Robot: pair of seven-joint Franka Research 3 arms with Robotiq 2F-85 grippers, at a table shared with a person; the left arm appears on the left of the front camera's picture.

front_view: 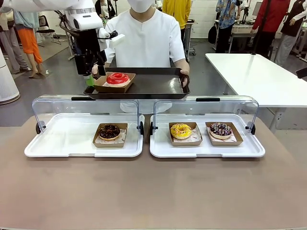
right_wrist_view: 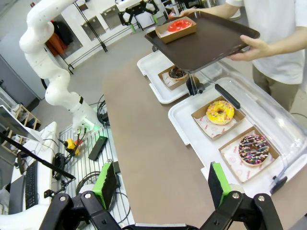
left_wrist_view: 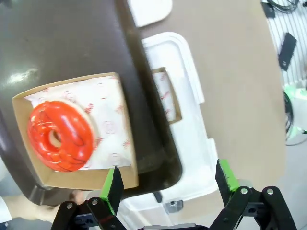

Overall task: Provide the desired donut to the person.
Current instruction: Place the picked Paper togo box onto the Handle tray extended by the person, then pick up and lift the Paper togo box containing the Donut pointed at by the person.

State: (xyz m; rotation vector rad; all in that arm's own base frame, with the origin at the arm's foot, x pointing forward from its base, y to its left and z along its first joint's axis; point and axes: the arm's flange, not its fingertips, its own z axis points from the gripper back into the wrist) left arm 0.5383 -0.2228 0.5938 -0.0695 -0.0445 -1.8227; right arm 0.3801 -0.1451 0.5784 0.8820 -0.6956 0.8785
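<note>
The person (front_view: 144,40) in a white shirt holds a dark tray (front_view: 158,86) over the far side of the table. On its left part sits a red glazed donut (front_view: 117,78) in a brown cardboard box (front_view: 101,86). My left gripper (front_view: 89,76) hangs open at the tray's left end, just off the box. In the left wrist view the red donut (left_wrist_view: 60,135) lies beyond my left gripper (left_wrist_view: 168,184), with nothing between the green pads (left_wrist_view: 113,184). My right gripper (right_wrist_view: 163,184) is open and empty, high over the table's near side.
Two white display trays (front_view: 57,141) (front_view: 252,148) with raised clear lids stand on the table. The left holds a chocolate donut (front_view: 109,131); the right holds a yellow donut (front_view: 181,130) and a sprinkled chocolate donut (front_view: 220,129). A white table (front_view: 259,76) stands behind, to the right.
</note>
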